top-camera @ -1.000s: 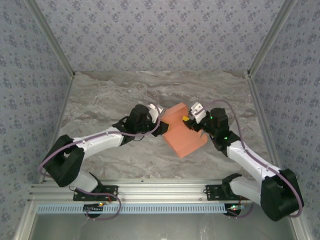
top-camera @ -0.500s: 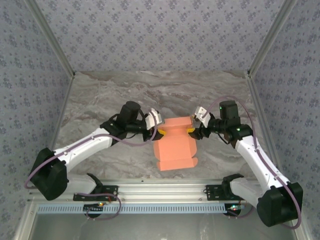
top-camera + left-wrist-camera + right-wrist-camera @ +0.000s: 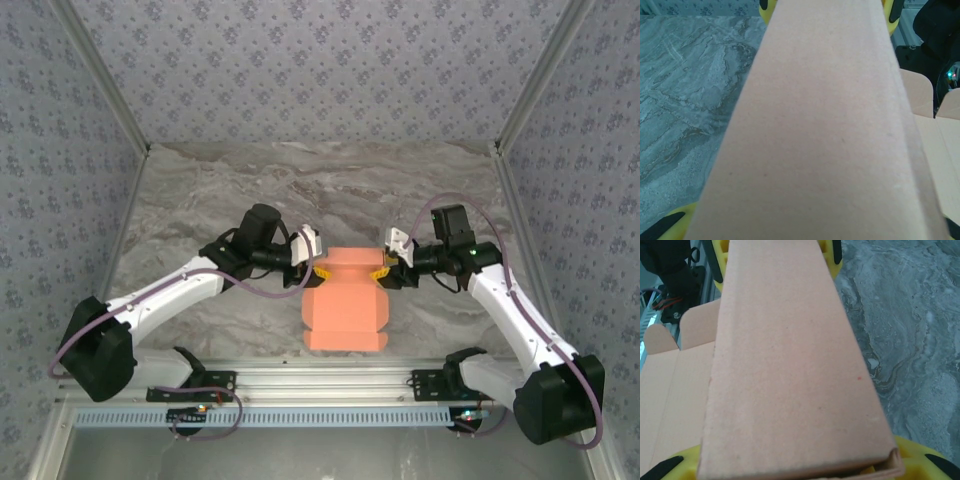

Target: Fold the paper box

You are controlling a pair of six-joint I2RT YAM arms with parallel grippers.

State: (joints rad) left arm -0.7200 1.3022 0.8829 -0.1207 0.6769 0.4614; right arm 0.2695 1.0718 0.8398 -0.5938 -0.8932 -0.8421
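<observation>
Both ends of the paper box's (image 3: 345,305) far folded edge are pinched: left gripper (image 3: 319,269) closed on its left, right gripper (image 3: 381,270) on its right, above the marble table's (image 3: 200,200) near middle.

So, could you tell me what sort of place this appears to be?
Most likely a robot-manipulation test cell: a marble-patterned table boxed in by wallpapered panels, an aluminium rail along its near edge, and the left gripper and right gripper holding the paper box.
</observation>
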